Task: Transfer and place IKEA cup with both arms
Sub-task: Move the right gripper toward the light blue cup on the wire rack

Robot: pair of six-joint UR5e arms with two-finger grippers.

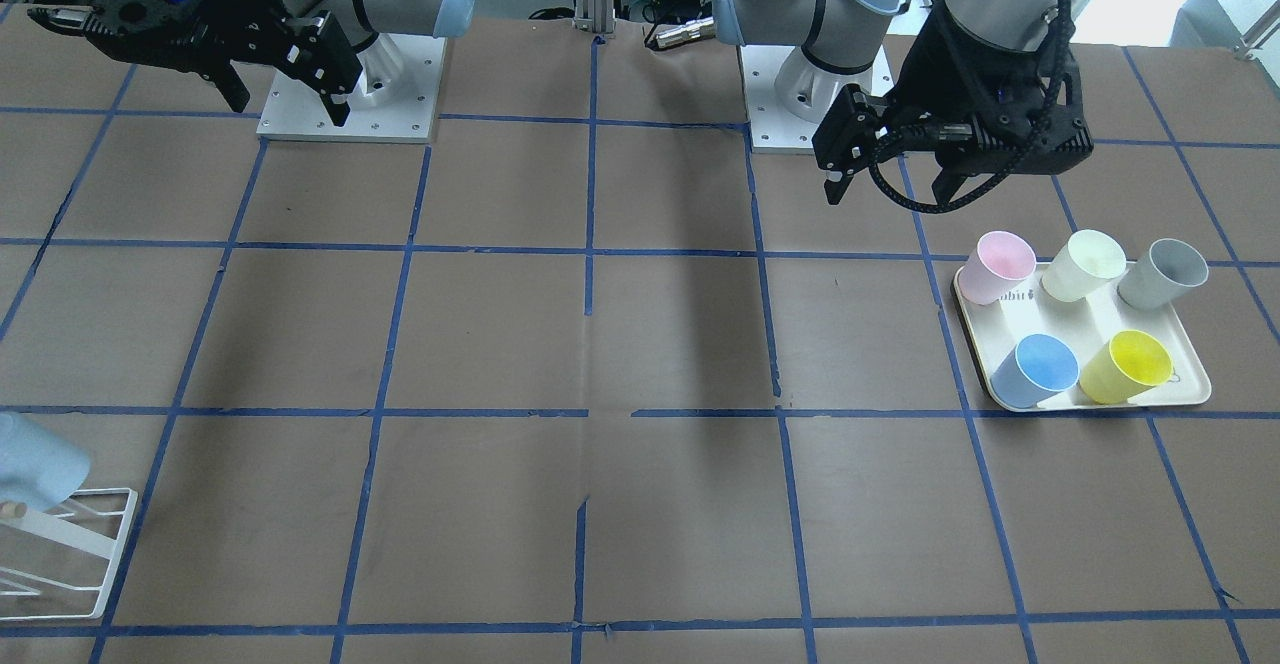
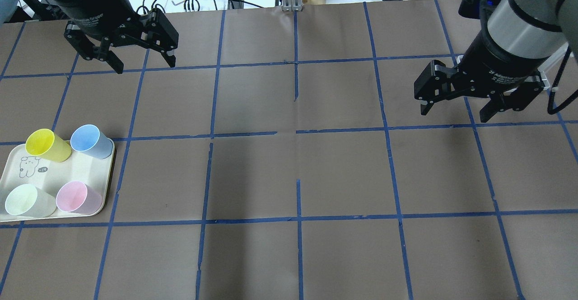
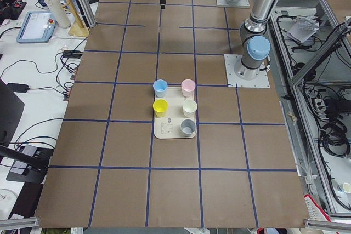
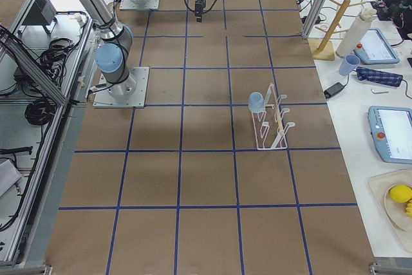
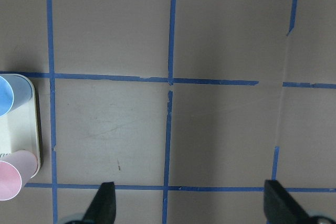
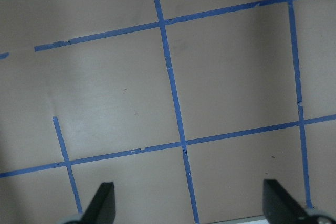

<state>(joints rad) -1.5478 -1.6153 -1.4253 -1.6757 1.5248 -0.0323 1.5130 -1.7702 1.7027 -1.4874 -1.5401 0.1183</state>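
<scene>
The IKEA cup [image 1: 35, 459], pale icy blue, hangs tilted on a peg of a white wire rack [image 1: 75, 544] at the table's end on my right side. It also shows in the exterior right view [image 4: 256, 102]. My left gripper [image 2: 144, 65] is open and empty, raised above the table beyond the tray [image 2: 67, 169]. It also shows in the front-facing view [image 1: 890, 189]. My right gripper [image 2: 454, 114] is open and empty, raised over bare table, far from the cup. The wrist views show both pairs of fingertips [image 5: 105, 203] [image 6: 102, 203] spread wide over brown paper.
The cream tray [image 1: 1180, 384] holds a deeper blue cup [image 1: 1040, 369], a yellow cup [image 1: 1130, 369], a pink cup [image 1: 1000, 264], a pale green cup [image 1: 1085, 264] and a grey cup [image 1: 1165, 274]. Blue tape lines grid the brown table.
</scene>
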